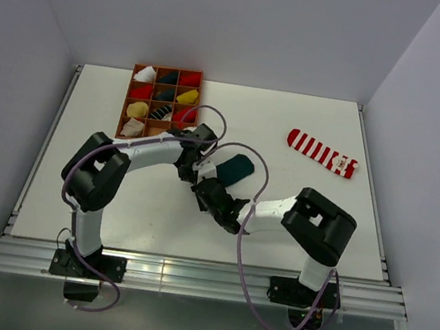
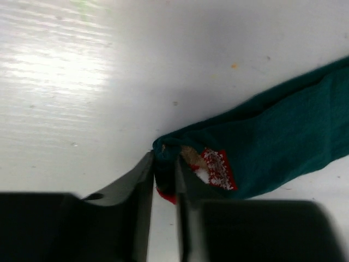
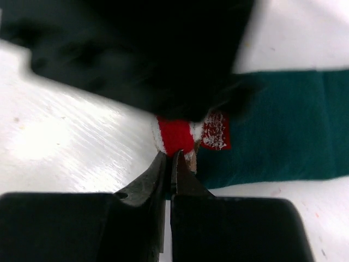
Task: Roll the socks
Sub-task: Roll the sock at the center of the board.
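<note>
- Where the two arms meet mid-desk (image 1: 253, 112), the right fingers (image 3: 147, 185) are pressed together, tips touching the dark green sock (image 3: 283, 125) at its red end.
- The left fingers (image 2: 133, 188) are releasing that same end.
- Farther right, the striped sock (image 1: 321, 152) lies flat.
- At the back left sits a compartment tray (image 1: 126, 100) of rolled bundles (image 1: 138, 108).

Green sock (image 2: 283, 136): knit cloth, matt. Striped sock (image 1: 321, 152): cloth, matt. Surface (image 2: 82, 82): white, smooth, semi-gloss w/ fine streaks. Fingers (image 2: 136, 185): dark, smooth, slight sheen. Tray (image 1: 126, 104): reddish-brown, wood-look, matt.
</note>
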Tool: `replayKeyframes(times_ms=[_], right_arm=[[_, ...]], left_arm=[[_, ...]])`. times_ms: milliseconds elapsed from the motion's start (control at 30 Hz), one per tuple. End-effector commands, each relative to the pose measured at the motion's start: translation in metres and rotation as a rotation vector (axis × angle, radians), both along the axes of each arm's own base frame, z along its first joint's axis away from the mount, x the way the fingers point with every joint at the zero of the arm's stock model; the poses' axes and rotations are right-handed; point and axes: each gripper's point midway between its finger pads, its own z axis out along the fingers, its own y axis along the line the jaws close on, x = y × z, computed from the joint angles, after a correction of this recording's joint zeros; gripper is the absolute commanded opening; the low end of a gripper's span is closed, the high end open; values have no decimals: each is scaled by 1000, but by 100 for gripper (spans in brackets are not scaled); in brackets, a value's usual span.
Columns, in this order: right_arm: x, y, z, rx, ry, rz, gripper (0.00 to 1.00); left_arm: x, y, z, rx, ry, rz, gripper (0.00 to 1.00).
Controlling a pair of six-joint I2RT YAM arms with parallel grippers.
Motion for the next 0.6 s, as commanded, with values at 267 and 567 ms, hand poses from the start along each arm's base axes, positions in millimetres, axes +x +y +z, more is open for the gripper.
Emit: replayKeyframes(times_ms=[267, 567], right_arm=[[-38, -3, -32, 185, 488, 166, 0], [-46, 0, -29, 460, 791, 215, 0]], left_arm=[[14, 35, 49, -101, -173, 231, 65], [13, 45, 75, -278, -291, 308, 72]])
